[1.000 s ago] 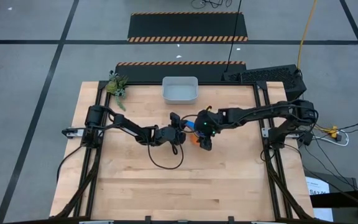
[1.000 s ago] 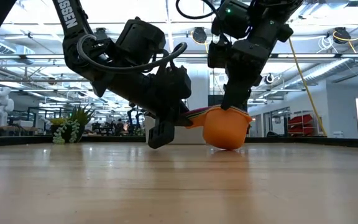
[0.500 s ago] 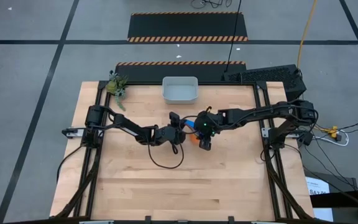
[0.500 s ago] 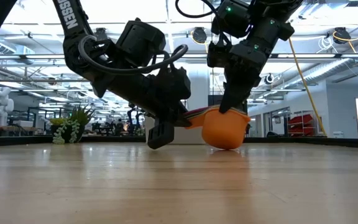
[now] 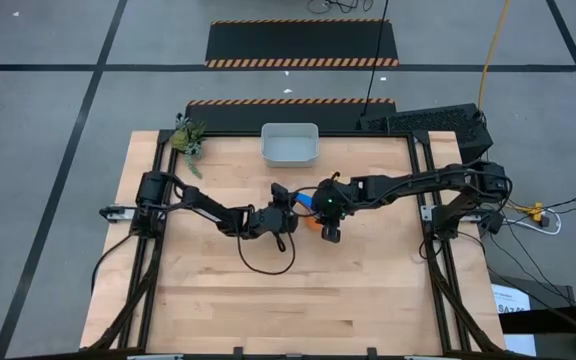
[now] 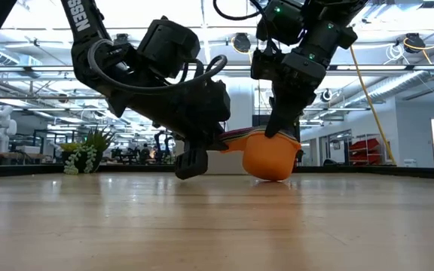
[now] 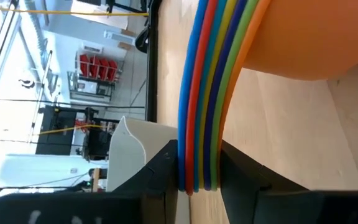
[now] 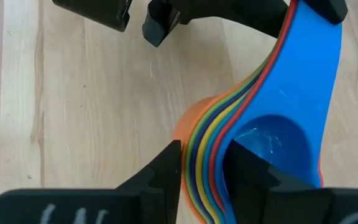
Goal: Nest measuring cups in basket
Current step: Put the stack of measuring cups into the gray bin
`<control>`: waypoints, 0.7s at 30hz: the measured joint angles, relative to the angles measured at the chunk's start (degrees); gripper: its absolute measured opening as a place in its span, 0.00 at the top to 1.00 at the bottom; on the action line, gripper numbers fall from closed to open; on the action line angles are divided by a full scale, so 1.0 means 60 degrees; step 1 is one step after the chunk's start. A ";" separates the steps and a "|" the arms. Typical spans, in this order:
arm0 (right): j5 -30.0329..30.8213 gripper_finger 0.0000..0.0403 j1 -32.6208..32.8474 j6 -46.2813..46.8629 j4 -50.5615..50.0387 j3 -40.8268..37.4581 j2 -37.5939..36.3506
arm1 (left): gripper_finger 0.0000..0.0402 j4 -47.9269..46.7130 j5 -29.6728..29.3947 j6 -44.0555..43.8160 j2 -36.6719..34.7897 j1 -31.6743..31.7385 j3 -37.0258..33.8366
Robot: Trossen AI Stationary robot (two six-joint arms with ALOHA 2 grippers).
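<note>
**Both claws clamped on the nested cup stack at mid-table**

The right gripper pinches the rim of the nested stack of coloured plastic measuring cups, its fingers closed on the layered edges, blue innermost and orange outermost. The left gripper clamps the bundled flat handles of the same stack. In the low view the orange outer bowl sits at centre frame, just above the pale wooden table. In the high view the stack lies at the frame's centre, with the pale grey-white rectangular plastic basket apart from it toward the upper edge.
</note>
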 joint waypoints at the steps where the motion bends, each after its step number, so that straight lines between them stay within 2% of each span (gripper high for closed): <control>1: -0.0007 0.77 0.0000 -0.0052 -0.0007 -0.0003 0.0000 | 0.74 -0.0066 0.0005 0.0092 0.0000 -0.0030 0.0000; 9: 0.0055 0.78 -0.0004 -0.0162 -0.0099 -0.0040 0.0036 | 0.38 -0.0149 0.0336 -0.0468 0.0000 -0.0212 0.0007; 12: 0.0093 0.78 0.0011 -0.0165 -0.0144 -0.0040 0.0039 | 0.29 -0.0152 0.0252 -0.0560 0.0000 -0.0269 0.0007; 15: 0.0032 0.78 0.0018 -0.0169 -0.0178 -0.0033 0.0033 | 0.25 -0.0162 -0.0101 -0.0655 0.0000 -0.0304 0.0007; 18: 0.0010 0.78 0.0018 -0.0182 -0.0184 -0.0032 0.0029 | 0.26 -0.0237 -0.0635 -0.0676 -0.0006 -0.0322 0.0007; 21: 0.0001 0.78 0.0022 -0.0295 -0.0249 -0.0029 0.0024 | 0.29 -0.0860 -0.0419 -0.1379 -0.0336 -0.0298 0.0004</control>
